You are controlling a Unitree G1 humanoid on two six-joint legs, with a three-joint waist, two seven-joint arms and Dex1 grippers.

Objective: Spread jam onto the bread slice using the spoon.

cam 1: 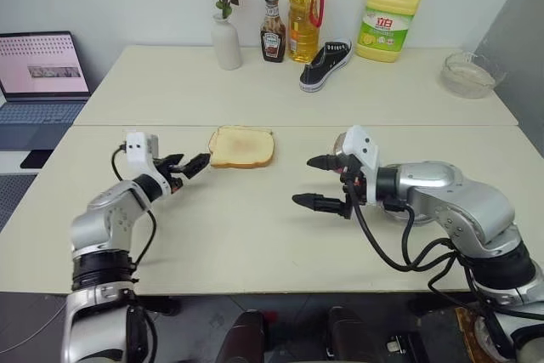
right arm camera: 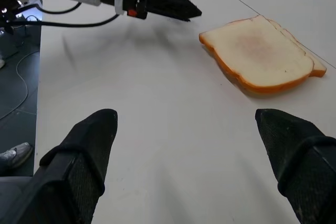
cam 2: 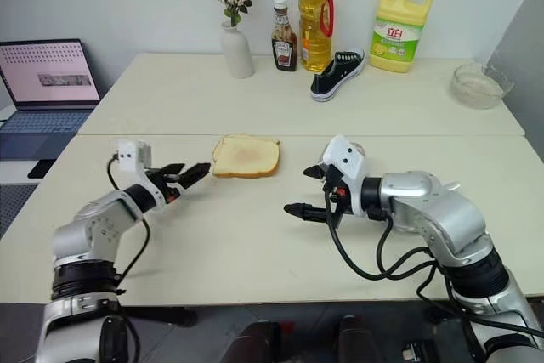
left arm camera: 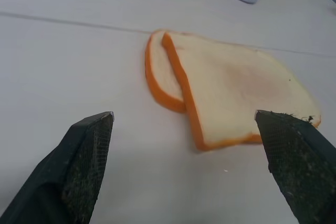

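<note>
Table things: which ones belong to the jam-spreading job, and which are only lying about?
Job: bread, two stacked slices; left gripper and right gripper, both open.

Lying about: vase, sauce bottle, oil bottle, shoe, detergent, glass bowl, laptop.

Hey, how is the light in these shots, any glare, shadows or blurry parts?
Left eye view: soft, even light, faint shadows under the left gripper and right gripper, no glare on the table. Left wrist view: bread slice fairly sharp, near fingers soft. Right wrist view: a blurry shadow beneath the left gripper.

Matt cream table (cam 1: 255, 244), glossy plastic oil bottle (cam 1: 305, 8).
</note>
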